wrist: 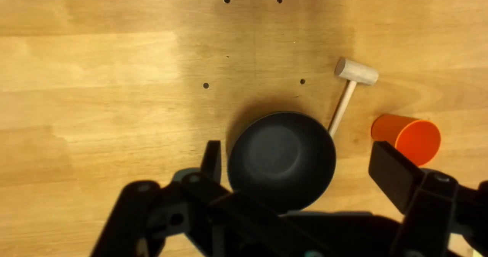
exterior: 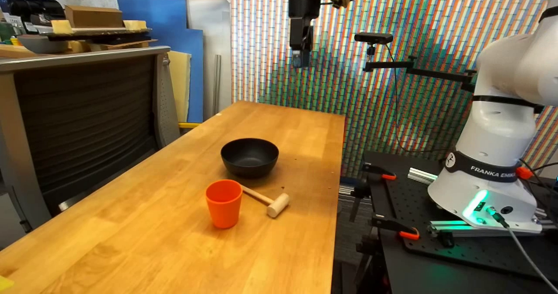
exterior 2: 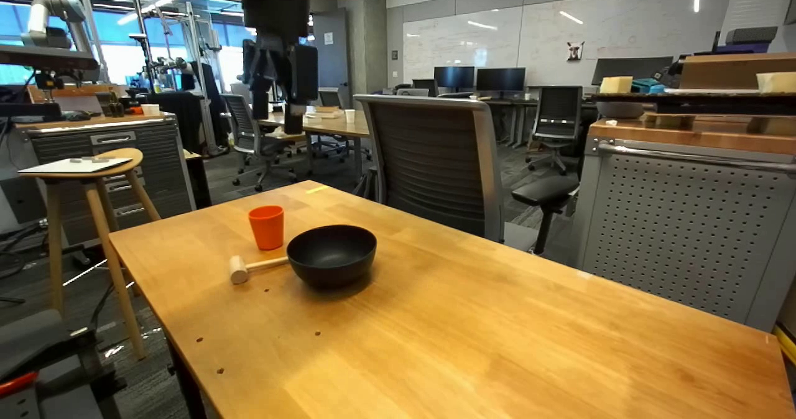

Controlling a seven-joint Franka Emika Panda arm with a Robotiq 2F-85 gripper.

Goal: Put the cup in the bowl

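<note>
1. Red-orange plastic cup: upright, mouth up, on the wooden table; lower centre-left of the frame in an exterior view. Wrist view: right side of the frame, its lower edge partly covered by a finger.
2. Black bowl: upright, near the centre of the same exterior frame; lower centre in the wrist view. Cup is outside it, the two near but apart.
3. Wooden mallet: head right of centre in the wrist frame, handle running down to the bowl's rim. Contact with the bowl: cannot tell.
4. Gripper: jaws spread wide, holding nothing. Hangs well above the table, upper centre of the exterior frame. Bowl shows between the fingers in the wrist view.
5. Step in hand (judged): approach before the grasp; neither pick-up nor placing done.
6. Next move (judged): travel towards the right of the wrist frame until the cup is centred between the fingers, then descend straight and close on its sides. Mallet handle lies near that path; come down clear of it.
7. Afterwards: lift above the bowl's rim, cross over, lower, release.
</note>
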